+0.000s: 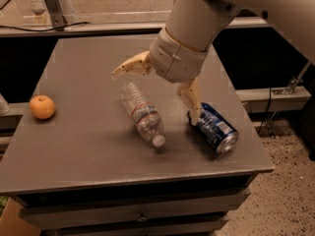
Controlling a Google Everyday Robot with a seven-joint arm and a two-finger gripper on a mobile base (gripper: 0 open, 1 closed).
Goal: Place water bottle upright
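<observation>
The water bottle (pixel 141 113) lies on its side near the middle of the grey table (pixel 88 146), white cap pointing toward the front right, label band around its middle. My gripper (pixel 156 96) hangs above and just right of the bottle, open, with one cream finger (pixel 129 66) stretched left above the bottle's base and the other finger (pixel 192 101) pointing down between the bottle and the can. It holds nothing.
A blue soda can (pixel 216 127) lies on its side at the right, close to the lower finger. An orange (pixel 42 106) sits near the table's left edge. The table's front edge is close below the bottle.
</observation>
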